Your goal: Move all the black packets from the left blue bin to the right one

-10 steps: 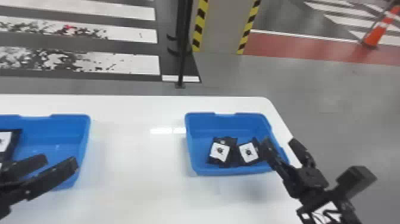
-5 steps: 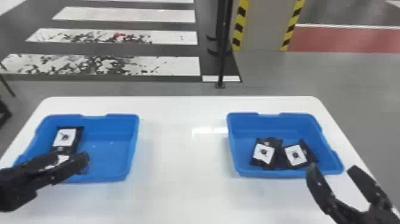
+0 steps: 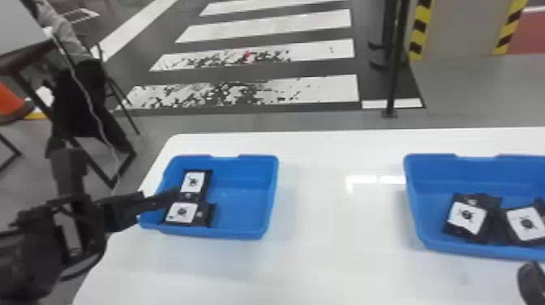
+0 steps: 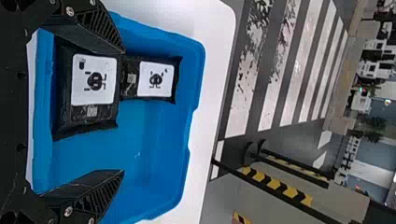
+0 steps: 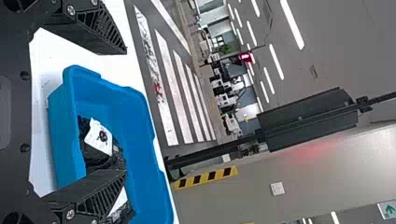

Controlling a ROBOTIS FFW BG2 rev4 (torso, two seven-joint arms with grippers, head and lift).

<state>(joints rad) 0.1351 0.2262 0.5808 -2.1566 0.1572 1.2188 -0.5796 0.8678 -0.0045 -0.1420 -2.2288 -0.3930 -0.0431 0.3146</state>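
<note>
Where the white table (image 3: pixel 344 267) spans the lower frame, the left bin (image 3: pixel 219 233) sits left of centre, holding two packets (image 3: pixel 192 182). The right bin (image 3: pixel 430 162), at the right edge, holds two more packets (image 3: pixel 466 215). The left gripper (image 3: pixel 121 174), left of frame, has wide, empty fingers; so has the right gripper (image 3: pixel 530 280), lower right corner. Beyond lies grey floor (image 3: pixel 478 89) with a crosswalk (image 3: pixel 284 24), upper centre. A black post (image 3: pixel 393 69) stands upright at upper right, near a yellow-black-edged panel (image 3: pixel 458 28).
</note>
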